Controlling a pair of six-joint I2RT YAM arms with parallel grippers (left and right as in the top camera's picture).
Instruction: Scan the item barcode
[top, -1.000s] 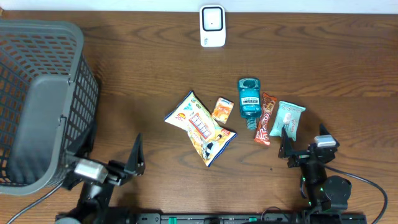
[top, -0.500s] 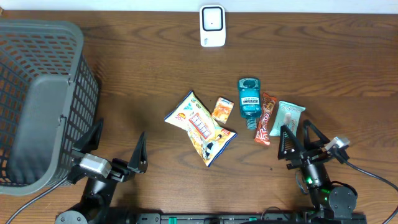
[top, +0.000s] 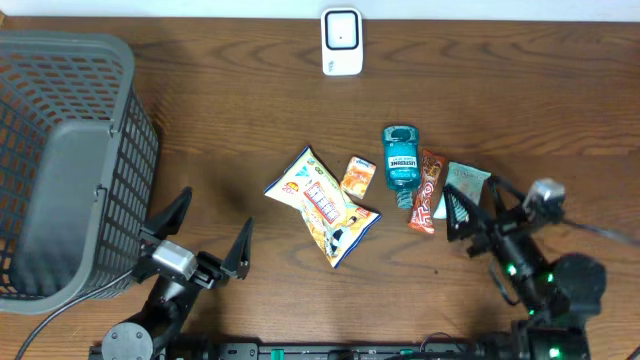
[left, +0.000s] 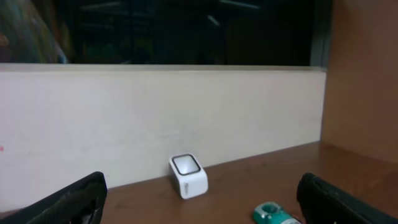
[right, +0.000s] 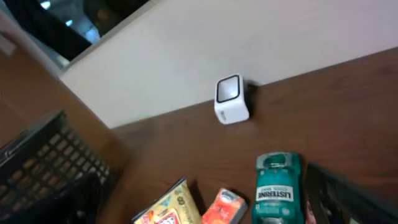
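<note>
Several items lie mid-table: a yellow chip bag, a small orange box, a teal mouthwash bottle, a red snack bar and a pale teal packet. The white scanner stands at the far edge. My left gripper is open near the front left, well apart from the items. My right gripper is open over the teal packet's near end and holds nothing. The left wrist view shows the scanner and the bottle's base between its dark fingers.
A large grey mesh basket fills the left side, and its edge appears in the right wrist view. That view also takes in the scanner, the bottle, the orange box and the yellow bag.
The left gripper has shifted right. The right gripper has moved slightly up the table, from just below the teal packet's near end to over it.
</note>
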